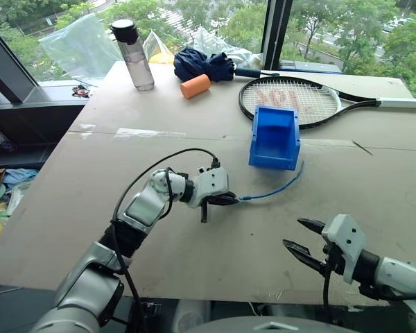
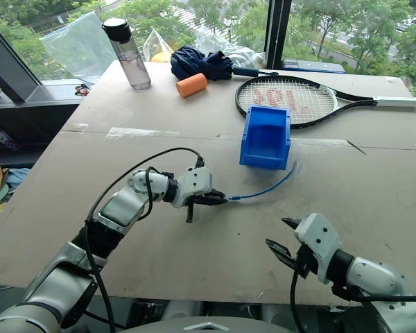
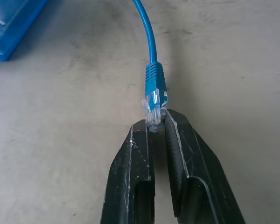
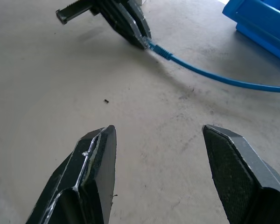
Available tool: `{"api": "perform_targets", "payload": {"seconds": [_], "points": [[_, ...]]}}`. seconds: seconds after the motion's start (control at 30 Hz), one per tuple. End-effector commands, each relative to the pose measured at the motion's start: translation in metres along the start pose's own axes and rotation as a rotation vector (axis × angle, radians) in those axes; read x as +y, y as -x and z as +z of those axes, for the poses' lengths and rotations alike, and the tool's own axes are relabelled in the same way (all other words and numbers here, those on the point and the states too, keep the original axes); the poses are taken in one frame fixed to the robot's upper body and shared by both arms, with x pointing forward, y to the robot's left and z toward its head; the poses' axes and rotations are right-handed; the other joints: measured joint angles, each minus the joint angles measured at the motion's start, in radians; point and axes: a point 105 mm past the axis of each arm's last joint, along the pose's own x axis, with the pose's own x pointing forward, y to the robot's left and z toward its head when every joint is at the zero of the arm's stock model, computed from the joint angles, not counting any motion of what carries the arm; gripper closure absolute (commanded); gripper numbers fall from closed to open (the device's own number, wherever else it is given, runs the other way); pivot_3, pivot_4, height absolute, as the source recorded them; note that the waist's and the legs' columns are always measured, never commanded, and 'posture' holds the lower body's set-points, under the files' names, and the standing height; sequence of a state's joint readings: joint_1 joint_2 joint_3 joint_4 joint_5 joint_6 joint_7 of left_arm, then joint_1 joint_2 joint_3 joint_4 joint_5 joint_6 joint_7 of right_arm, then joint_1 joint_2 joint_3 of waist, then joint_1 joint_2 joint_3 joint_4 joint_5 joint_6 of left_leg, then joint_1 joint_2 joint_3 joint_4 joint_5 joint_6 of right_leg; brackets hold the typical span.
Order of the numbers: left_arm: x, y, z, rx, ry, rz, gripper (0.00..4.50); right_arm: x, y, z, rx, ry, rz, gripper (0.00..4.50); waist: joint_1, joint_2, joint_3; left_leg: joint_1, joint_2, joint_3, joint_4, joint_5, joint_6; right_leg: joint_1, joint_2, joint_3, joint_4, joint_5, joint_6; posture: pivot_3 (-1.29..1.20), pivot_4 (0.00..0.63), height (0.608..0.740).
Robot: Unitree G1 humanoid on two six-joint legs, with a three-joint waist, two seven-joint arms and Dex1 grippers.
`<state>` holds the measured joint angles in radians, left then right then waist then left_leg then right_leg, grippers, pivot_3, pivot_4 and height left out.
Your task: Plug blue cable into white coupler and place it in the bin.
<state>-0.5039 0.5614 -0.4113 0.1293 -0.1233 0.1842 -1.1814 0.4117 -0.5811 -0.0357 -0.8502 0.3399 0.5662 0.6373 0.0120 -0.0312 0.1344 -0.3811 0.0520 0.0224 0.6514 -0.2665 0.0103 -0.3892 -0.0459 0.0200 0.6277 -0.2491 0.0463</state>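
The blue cable (image 1: 276, 191) hangs curved above the table, running from beside the bin (image 1: 272, 157) toward my left gripper (image 1: 233, 200). That gripper is shut on the cable's clear plug (image 3: 153, 111), which is pinched at the fingertips (image 3: 141, 133). The cable's other end hangs free near the bin's front right corner. My right gripper (image 1: 292, 233) hovers near the table's front edge, open and holding nothing; in its wrist view the gripper (image 4: 159, 131) faces the left gripper and the cable (image 4: 210, 74). The white coupler is out of view.
A racket (image 1: 291, 101) lies just behind the bin. At the back stand a water bottle (image 1: 134, 57), an orange cylinder (image 1: 195, 86) and a dark blue cloth bundle (image 1: 202, 65). Bare tabletop lies between the two grippers.
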Motion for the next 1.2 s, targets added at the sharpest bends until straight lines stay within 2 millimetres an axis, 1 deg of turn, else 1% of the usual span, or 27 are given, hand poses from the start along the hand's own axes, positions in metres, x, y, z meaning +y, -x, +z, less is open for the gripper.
{"api": "perform_targets", "payload": {"seconds": [0.03, 0.17, 0.2, 0.27, 0.33, 0.43, 0.67, 0.8, 0.93, 1.2], "points": [[-0.014, 0.003, 0.015, -0.105, 0.087, -0.086, 4.44, 0.008, -0.009, 0.011, -0.08, -0.111, 0.027, 1.56, 0.0, 0.0, 0.0, 0.0, 0.0, 0.0, 0.0, 0.0, 0.0, 0.0, 0.0, 0.0, 0.0, 0.0, 0.0, 0.0, 0.15, 0.74], [-0.018, 0.012, 0.029, -0.183, 0.188, -0.115, 4.44, 0.009, -0.018, 0.017, -0.124, -0.183, 0.047, 1.56, 0.001, 0.0, 0.0, 0.0, 0.001, -0.001, 0.001, 0.0, 0.0, 0.0, 0.0, -0.001, 0.001, 0.0, 0.0, 0.0, 0.15, 0.74], [-0.02, 0.016, 0.04, -0.236, 0.261, -0.14, 4.44, 0.008, -0.021, 0.021, -0.155, -0.236, 0.048, 1.56, 0.002, 0.0, 0.0, 0.0, 0.001, -0.001, 0.001, 0.0, 0.0, 0.0, 0.0, -0.001, 0.001, 0.0, 0.0, 0.0, 0.15, 0.74], [-0.023, 0.027, 0.063, -0.338, 0.395, -0.206, 4.44, 0.01, -0.026, 0.036, -0.257, -0.387, 0.09, 1.56, 0.0, 0.0, 0.001, 0.0, 0.001, -0.001, 0.001, 0.0, 0.0, 0.0, 0.0, -0.001, 0.001, 0.0, 0.0, 0.0, 0.15, 0.74], [-0.025, 0.036, 0.078, -0.396, 0.489, -0.255, 4.44, 0.01, -0.028, 0.049, -0.333, -0.501, 0.128, 1.56, 0.0, 0.001, 0.001, -0.001, 0.001, -0.002, 0.001, 0.0, 0.0, 0.0, 0.0, -0.001, 0.002, 0.0, 0.0, 0.0, 0.15, 0.74], [-0.022, 0.041, 0.085, -0.42, 0.52, -0.247, 4.44, 0.006, -0.027, 0.064, -0.41, -0.592, 0.149, 1.56, -0.001, 0.001, 0.001, 0.0, 0.001, -0.003, 0.001, 0.0, 0.0, 0.0, 0.0, -0.001, 0.003, 0.0, 0.0, 0.0, 0.15, 0.74], [-0.019, 0.039, 0.085, -0.403, 0.432, -0.171, 4.44, 0.005, -0.029, 0.087, -0.494, -0.703, 0.204, 1.56, -0.002, 0.001, 0.001, 0.0, 0.001, -0.002, 0.001, 0.0, 0.0, -0.001, 0.0, -0.001, 0.003, 0.0, 0.0, 0.0, 0.15, 0.74], [-0.012, 0.035, 0.088, -0.398, 0.305, -0.078, 4.44, 0.008, -0.033, 0.08, -0.425, -0.719, 0.195, 1.56, 0.0, 0.001, 0.001, 0.0, 0.0, -0.002, 0.001, 0.0, 0.0, -0.001, 0.0, -0.001, 0.003, 0.0, 0.0, 0.0, 0.15, 0.74], [-0.015, 0.032, 0.089, -0.371, 0.162, -0.038, 4.44, 0.005, -0.035, 0.077, -0.406, -0.729, 0.166, 1.56, -0.001, 0.001, 0.001, -0.001, 0.0, -0.001, 0.001, 0.0, 0.0, -0.001, 0.0, -0.001, 0.003, 0.0, 0.0, 0.0, 0.15, 0.74], [-0.015, 0.031, 0.089, -0.367, 0.084, -0.006, 4.44, -0.004, -0.04, 0.086, -0.446, -0.758, 0.145, 1.56, -0.001, 0.001, 0.001, -0.001, 0.0, -0.001, 0.001, 0.0, 0.0, -0.001, 0.0, 0.0, 0.003, 0.0, 0.0, 0.0, 0.15, 0.74]]}}
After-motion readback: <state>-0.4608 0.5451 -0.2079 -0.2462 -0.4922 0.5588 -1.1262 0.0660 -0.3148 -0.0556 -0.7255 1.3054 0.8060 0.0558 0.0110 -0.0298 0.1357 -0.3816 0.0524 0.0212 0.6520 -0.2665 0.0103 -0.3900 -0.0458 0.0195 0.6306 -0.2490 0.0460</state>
